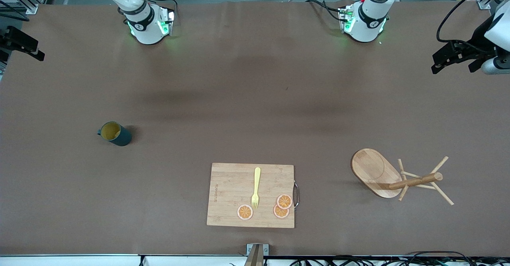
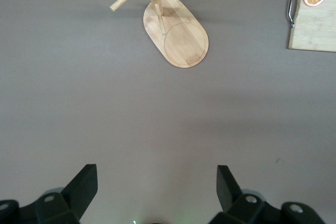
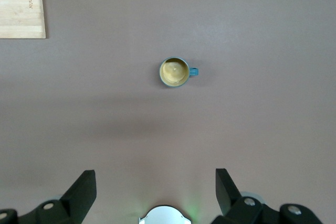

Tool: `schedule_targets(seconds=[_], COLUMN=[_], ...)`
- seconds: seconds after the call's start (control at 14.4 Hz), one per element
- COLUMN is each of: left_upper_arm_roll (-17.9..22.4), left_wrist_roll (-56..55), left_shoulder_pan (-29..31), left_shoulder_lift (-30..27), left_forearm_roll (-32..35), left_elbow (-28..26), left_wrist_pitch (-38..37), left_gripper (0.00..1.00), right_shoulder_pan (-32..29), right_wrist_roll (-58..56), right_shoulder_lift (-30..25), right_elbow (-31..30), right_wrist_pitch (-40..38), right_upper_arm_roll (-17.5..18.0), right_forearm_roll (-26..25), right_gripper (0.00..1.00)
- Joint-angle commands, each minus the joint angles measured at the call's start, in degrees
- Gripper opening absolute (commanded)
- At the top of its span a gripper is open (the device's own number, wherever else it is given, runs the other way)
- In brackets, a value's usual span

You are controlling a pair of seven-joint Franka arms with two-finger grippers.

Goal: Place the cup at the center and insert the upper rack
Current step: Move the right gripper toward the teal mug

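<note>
The cup (image 1: 114, 133) (image 3: 174, 72), dark teal with a yellow inside, stands upright on the table toward the right arm's end, handle out to one side. The upper rack (image 1: 376, 172) (image 2: 178, 32), a light wooden mug tree with an oval base, a post and thin pegs, stands toward the left arm's end. My left gripper (image 2: 156, 169) hangs open high over bare table, well short of the rack. My right gripper (image 3: 155, 172) is also open, high over bare table near its own base, with the cup well clear of its fingers. Neither holds anything.
A wooden cutting board (image 1: 233, 190) (image 2: 315, 27) (image 3: 21, 3) lies near the front edge, between the cup and the rack. It carries a yellow fork (image 1: 256, 188) and three orange slices (image 1: 284, 201). Black equipment (image 1: 454, 57) juts in at the left arm's end of the table.
</note>
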Motion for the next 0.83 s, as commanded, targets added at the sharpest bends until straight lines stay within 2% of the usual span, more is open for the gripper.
schedule_targets(seconds=[0.0,0.42,0.77], left_upper_arm_roll=[0.05,0.13,0.13], left_wrist_roll=[0.38,0.38,0.30], left_shoulder_pan=[0.08,0.26,0.17], left_shoulder_lift=[0.06,0.23,0.76], left_forearm_roll=[-0.29,2.25,2.34], left_elbow=[0.70,2.10,2.37], left_wrist_pitch=[-1.51,-2.22,-2.22], left_gripper=[1.00,1.00,1.00], right_shoulder_pan=[-0.84,-1.01,-2.24], right_wrist_roll=[-0.96,-0.53,-1.66], right_shoulder_lift=[-0.89,1.66,12.99], right_elbow=[-1.37,-0.49,1.53], right_wrist_pitch=[0.08,1.13,11.66], right_upper_arm_roll=[0.37,0.45,0.37], right_forearm_roll=[0.55,-0.07,0.63], right_gripper=[1.00,1.00,1.00])
